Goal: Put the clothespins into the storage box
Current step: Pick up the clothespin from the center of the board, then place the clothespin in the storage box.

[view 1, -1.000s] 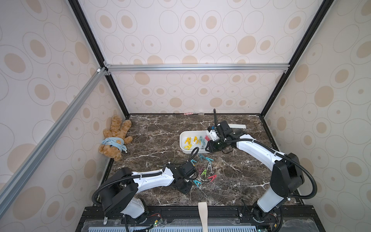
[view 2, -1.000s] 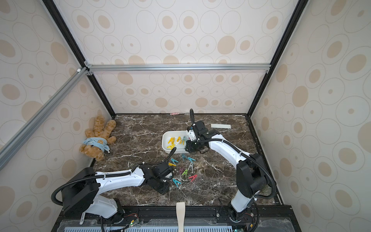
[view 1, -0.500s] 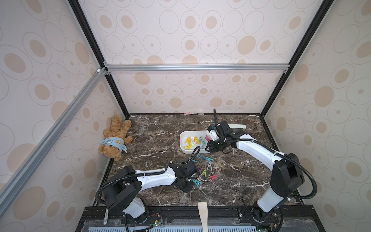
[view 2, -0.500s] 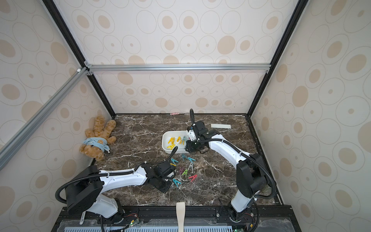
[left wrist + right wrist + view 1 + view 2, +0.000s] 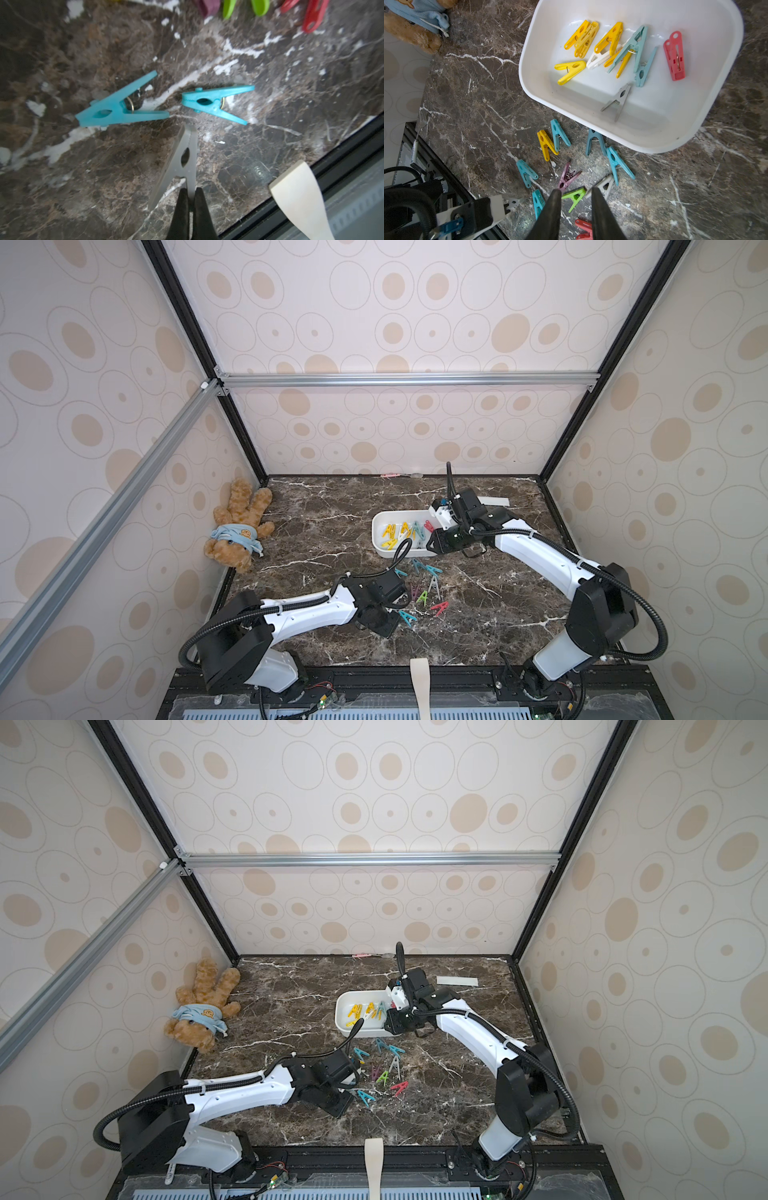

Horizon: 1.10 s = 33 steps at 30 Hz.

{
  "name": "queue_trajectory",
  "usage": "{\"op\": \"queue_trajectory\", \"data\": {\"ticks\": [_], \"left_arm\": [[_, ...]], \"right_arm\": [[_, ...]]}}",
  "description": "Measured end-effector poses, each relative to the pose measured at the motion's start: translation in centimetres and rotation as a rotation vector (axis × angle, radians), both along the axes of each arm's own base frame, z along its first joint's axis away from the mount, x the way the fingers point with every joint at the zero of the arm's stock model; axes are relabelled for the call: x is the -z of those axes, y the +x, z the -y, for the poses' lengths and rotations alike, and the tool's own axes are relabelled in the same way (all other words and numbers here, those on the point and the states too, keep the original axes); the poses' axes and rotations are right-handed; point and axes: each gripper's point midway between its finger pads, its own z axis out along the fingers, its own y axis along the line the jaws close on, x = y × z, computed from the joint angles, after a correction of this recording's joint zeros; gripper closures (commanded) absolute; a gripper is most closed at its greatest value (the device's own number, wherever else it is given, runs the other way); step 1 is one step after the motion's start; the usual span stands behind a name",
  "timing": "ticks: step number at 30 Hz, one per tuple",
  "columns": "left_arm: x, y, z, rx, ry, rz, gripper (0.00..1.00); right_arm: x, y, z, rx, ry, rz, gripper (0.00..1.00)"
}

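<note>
Grey plastic sits between the fingers of the left tool [image 5: 190, 194]. Its jaws are now pressed together on one leg of a grey clothespin [image 5: 180, 160], while a second ago they were still apart. The left arm itself has hardly moved. Whether this clothespin is lifted off the table [image 5: 316, 506], I cannot tell. Just beyond it lie two teal clothespins [image 5: 122, 108], flat on the table.

The right tool [image 5: 576, 194] has kept its place at the right end of the storage box [image 5: 376, 531]. Its jaws stand partly apart with nothing between them.

The storage box has not shifted. It stands near the middle of the table and holds yellow, white, teal, red and grey clothespins [image 5: 612, 52]. More loose clothespins [image 5: 571, 166] lie on the table in front of it, between the two arms.
</note>
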Motion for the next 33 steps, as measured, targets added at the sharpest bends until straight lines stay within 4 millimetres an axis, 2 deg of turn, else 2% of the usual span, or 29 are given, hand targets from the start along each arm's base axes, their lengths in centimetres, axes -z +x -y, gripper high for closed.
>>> {"op": "queue_trajectory", "data": {"ticks": [3,8,10,12,15,20,26,33], "left_arm": [[-3.1,2.3,1.6,-0.028,-0.078,0.036,0.99],[-8.8,9.1,3.6,-0.107,-0.231,0.121,0.98],[-10.1,11.9,3.7,-0.136,-0.266,0.149,0.99],[-10.4,14.6,3.7,-0.161,-0.279,0.162,0.99],[-10.1,18.3,3.9,-0.18,-0.278,0.174,0.99],[-7.5,22.9,4.2,-0.209,-0.26,0.159,0.99],[-4.2,25.5,4.3,-0.23,-0.24,0.125,0.99],[-1.8,27.8,3.7,-0.265,-0.231,0.111,0.95]], "right_arm": [[-0.9,-0.6,0.6,0.006,0.004,0.026,0.72],[-1.1,-1.9,1.7,0.022,-0.012,0.038,0.72],[-0.8,-2.3,2.2,0.029,-0.026,0.034,0.72],[-0.2,-2.9,2.7,0.034,-0.041,0.02,0.72],[1.0,-3.7,3.3,0.041,-0.067,-0.014,0.72],[3.4,-5.6,4.5,0.067,-0.1,-0.079,0.72],[6.0,-7.7,4.7,0.08,-0.125,-0.149,0.72],[7.2,-7.9,4.2,0.098,-0.116,-0.167,0.67]]}}
